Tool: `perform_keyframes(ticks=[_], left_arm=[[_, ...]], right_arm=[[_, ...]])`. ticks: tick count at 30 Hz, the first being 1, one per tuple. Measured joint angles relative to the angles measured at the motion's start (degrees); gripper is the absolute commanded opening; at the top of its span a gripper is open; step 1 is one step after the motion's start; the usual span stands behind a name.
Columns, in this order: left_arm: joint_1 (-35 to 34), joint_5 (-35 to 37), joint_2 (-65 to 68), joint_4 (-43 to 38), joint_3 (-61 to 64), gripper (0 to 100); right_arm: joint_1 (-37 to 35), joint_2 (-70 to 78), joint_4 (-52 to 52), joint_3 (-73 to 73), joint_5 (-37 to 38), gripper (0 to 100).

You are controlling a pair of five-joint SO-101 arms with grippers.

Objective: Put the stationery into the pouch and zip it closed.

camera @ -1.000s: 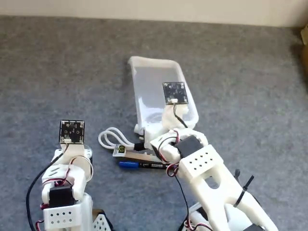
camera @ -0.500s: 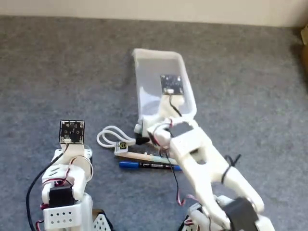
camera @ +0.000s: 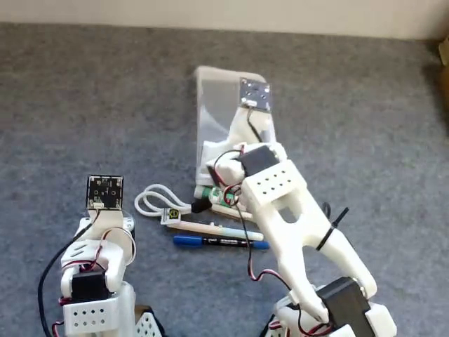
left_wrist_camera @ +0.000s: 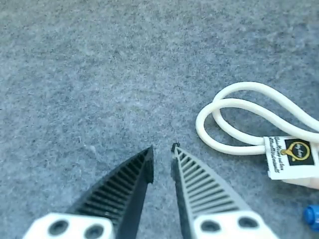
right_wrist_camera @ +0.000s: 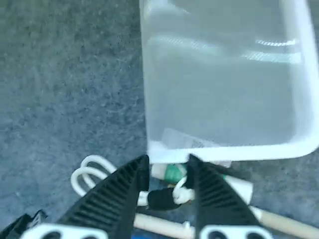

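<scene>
The clear pouch (camera: 223, 116) (right_wrist_camera: 224, 84) lies on the grey carpet, its near edge toward the arms. My right gripper (right_wrist_camera: 167, 167) is open, its fingertips (right_wrist_camera: 143, 164) at that near edge. Between the fingers show a green-and-white item (right_wrist_camera: 172, 173) and a small black piece with a white knot (right_wrist_camera: 162, 198). A looped white cord (camera: 154, 200) (left_wrist_camera: 234, 117) with a tag (left_wrist_camera: 291, 157), a white pen (camera: 210, 228) and a blue pen (camera: 217, 242) lie in front of the pouch. My left gripper (left_wrist_camera: 162, 148) hovers over bare carpet beside the cord, open by a narrow gap and holding nothing.
The right arm (camera: 280, 203) stretches over the stationery and covers part of the pouch's near end. The left arm (camera: 98, 246) stands at the lower left. A pale wall edge (camera: 224, 14) runs along the far side of the carpet.
The right arm has reached farther away, and the pouch has slid away with it. The cord and white pen shifted slightly. The left arm has not moved.
</scene>
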Motion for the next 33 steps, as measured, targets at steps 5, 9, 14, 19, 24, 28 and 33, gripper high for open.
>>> perform_keyframes(ticks=[5,9,14,19,24,28,33], left_arm=[[0.0,0.0,0.0,0.0,0.0,8],[0.0,0.0,0.0,0.0,0.0,8],[0.0,0.0,0.0,0.0,0.0,8],[0.0,0.0,0.0,0.0,0.0,8],[0.0,0.0,0.0,0.0,0.0,8],[0.0,0.0,0.0,0.0,0.0,8],[0.0,0.0,0.0,0.0,0.0,8]], right_arm=[[-3.5,0.0,0.0,0.0,-3.7,16.6],[-6.7,0.0,0.9,0.0,-6.0,16.6],[-9.5,4.2,2.3,0.0,-9.0,16.6],[-9.9,10.3,2.3,0.0,-12.1,16.6],[-10.1,13.3,2.3,0.0,-14.2,16.6],[-10.1,15.4,2.2,0.0,-15.8,16.6],[-10.1,18.6,-0.5,0.0,-16.4,16.6]])
